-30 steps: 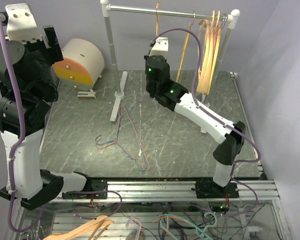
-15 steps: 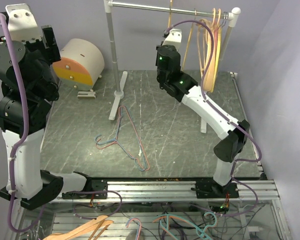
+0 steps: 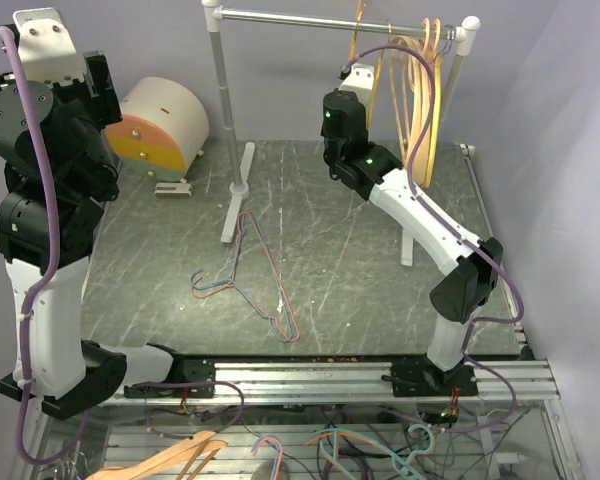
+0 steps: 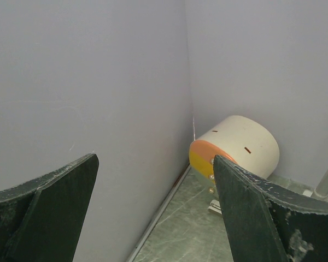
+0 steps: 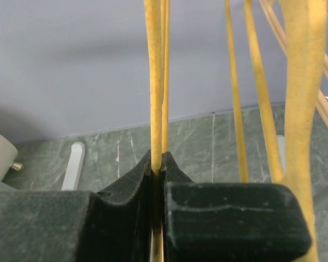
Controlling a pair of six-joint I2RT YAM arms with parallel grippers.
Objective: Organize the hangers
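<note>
Against the pale wall (image 5: 71, 54) your right gripper (image 5: 157, 164) is clamped on a yellow hanger (image 5: 153, 82), upright, its top at the rail (image 3: 310, 17) straight above; hung hangers (image 3: 422, 90) lie just right. Your left gripper (image 4: 153, 207) gapes, far away.

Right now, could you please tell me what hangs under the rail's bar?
A yellow hanger, pinched in the right gripper, and a bunch of peach and yellow hangers near the right post. The arm covers the held hanger's lower part.

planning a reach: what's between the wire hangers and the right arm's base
Only bare table between the wire hangers and the right arm's base; top view shows it.
</note>
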